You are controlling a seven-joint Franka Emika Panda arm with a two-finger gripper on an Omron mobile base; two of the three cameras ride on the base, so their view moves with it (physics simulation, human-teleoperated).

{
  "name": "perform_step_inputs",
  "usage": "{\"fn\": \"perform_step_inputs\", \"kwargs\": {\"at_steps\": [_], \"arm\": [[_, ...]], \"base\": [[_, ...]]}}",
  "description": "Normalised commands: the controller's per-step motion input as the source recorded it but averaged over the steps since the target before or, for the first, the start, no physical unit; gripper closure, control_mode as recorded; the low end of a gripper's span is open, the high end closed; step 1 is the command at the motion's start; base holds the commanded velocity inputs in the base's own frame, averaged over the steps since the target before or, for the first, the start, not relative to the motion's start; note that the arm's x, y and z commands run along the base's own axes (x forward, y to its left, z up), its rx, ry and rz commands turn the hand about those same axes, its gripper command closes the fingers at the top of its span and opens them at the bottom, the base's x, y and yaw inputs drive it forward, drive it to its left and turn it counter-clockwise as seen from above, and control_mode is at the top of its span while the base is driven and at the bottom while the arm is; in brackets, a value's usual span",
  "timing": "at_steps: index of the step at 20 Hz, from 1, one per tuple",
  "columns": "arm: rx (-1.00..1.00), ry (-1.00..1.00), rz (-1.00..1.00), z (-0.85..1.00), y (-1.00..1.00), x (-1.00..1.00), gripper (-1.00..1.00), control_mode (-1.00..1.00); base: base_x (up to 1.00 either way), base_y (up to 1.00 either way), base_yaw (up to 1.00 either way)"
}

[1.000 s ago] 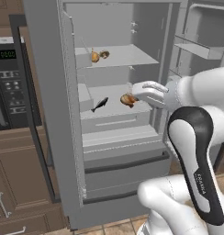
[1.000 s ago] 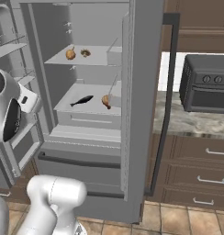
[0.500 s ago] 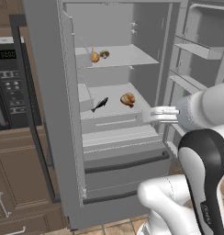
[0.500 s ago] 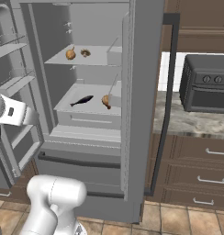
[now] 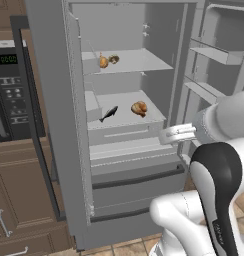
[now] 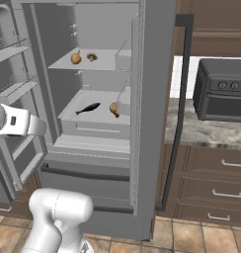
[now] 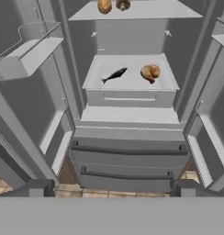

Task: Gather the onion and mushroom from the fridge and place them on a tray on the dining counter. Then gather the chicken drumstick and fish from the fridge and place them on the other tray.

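The fridge (image 5: 54, 125) stands with both doors open. On its upper shelf lie the onion (image 5: 103, 62) (image 6: 75, 59) (image 7: 104, 6) and, beside it, the mushroom (image 5: 114, 59) (image 6: 92, 57) (image 7: 122, 4). The shelf below carries the dark slim fish (image 5: 109, 113) (image 6: 88, 107) (image 7: 114, 75) and the tan chicken drumstick (image 5: 139, 108) (image 6: 114, 108) (image 7: 150, 72). My gripper (image 5: 165, 136) (image 6: 42, 127) (image 7: 112, 189) hangs open and empty in front of the fridge, higher than the drumstick's shelf and touching nothing. The trays and the dining counter are out of view.
Door bins line the open right door (image 5: 219, 55) and the left door (image 7: 31, 50). Two closed drawers (image 7: 127, 151) fill the fridge's bottom. A wall oven (image 5: 6, 95) stands left of the fridge. A toaster oven (image 6: 221, 96) sits on the stone counter at right.
My gripper, which was already in front of the fridge, has stayed outside it and sunk lower, still open. The food has not moved.
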Motion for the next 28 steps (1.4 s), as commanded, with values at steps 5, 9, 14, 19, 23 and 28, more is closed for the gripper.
{"fn": "perform_step_inputs", "kwargs": {"at_steps": [5,9,14,19,23,28], "arm": [[0.0,0.0,0.0,0.0,0.0,0.0,-1.0,-1.0],[0.0,0.0,0.0,0.0,0.0,0.0,-1.0,-1.0],[0.01,-0.01,0.0,-0.05,0.0,0.0,-1.0,1.0],[0.0,0.0,0.0,0.0,0.0,0.0,-1.0,1.0],[0.0,0.0,0.0,0.0,0.0,0.0,-1.0,1.0],[0.0,0.0,0.0,0.0,0.0,0.0,-1.0,1.0]], "base": [[0.0,0.0,0.0],[0.0,0.0,0.0],[0.03,0.03,0.0],[0.61,0.02,0.01],[0.68,0.06,0.0],[0.52,0.08,0.0]]}}
